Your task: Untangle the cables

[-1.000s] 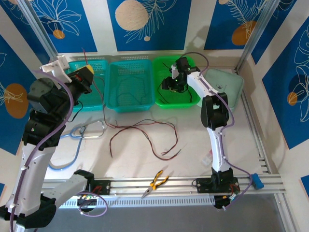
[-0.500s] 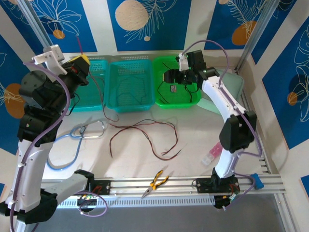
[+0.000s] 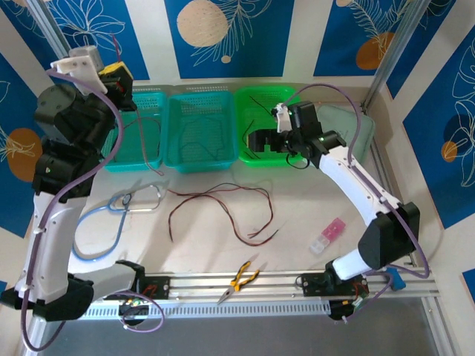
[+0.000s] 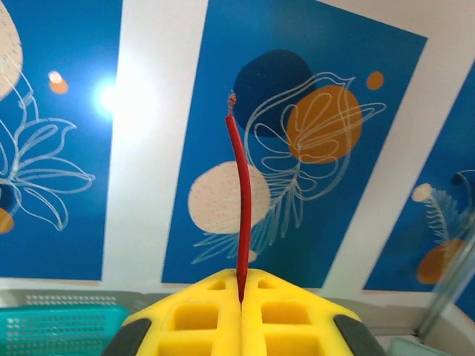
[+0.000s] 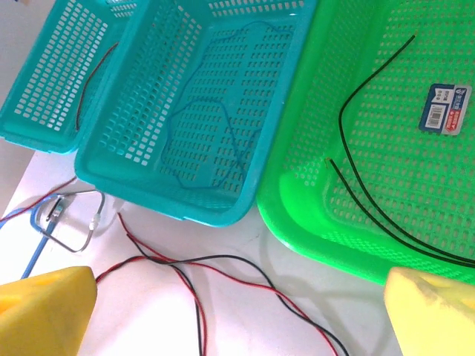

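Currently left claw point(image 4: 241, 288) pinches thin red wire point(image 4: 242, 193), tip above it; right claw point(image 5: 241, 315) spread wide, green mesh basket point(image 5: 312, 167) just ahead.

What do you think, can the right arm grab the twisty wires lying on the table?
Probably yes. The right end effector hangs open above the green basket, and the twisted wires lie on the bare table just in front of it, with nothing on top of them.
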You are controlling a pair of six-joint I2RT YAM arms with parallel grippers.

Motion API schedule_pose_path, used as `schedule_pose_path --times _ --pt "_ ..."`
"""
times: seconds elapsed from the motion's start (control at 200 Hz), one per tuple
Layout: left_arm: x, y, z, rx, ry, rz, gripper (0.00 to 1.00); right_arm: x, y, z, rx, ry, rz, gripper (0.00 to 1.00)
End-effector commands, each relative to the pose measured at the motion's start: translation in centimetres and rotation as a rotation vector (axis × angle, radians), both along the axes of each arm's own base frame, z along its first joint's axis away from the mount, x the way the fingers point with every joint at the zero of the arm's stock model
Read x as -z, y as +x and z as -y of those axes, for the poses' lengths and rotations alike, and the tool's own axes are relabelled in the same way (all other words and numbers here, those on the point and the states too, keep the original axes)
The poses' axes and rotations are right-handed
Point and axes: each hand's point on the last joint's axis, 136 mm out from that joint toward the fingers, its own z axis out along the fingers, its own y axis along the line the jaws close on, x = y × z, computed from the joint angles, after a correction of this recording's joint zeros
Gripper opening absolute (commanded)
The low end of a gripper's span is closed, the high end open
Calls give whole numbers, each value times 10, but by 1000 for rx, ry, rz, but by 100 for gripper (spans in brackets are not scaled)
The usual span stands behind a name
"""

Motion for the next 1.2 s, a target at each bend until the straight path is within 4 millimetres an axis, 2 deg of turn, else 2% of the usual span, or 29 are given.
schedule_pose_path --times 0.0,0.19,0.29,0.425,0.635,0.765,0.995,1.195 --pt "-36 -8 -15 -87 72 102 0 -10 -10 2 10 14 28 99" --pt "-63 2 -19 -154 143 154 0 -10 -21 9 26 3 59 99" --pt "-70 14 -21 -196 176 167 0 -11 -25 12 35 4 73 99" --pt "-70 35 -22 -252 250 177 0 -12 -29 13 25 1 77 99" --pt "-66 57 -28 -337 333 160 0 -13 -33 16 16 -4 78 99" --pt "-53 74 -38 -383 364 112 0 -13 -35 18 13 -2 78 99" --pt "-17 105 -44 -396 379 -2 0 -15 -35 19 10 -2 81 99" --pt "25 136 -66 -471 392 -102 0 -15 -38 19 6 3 75 99"
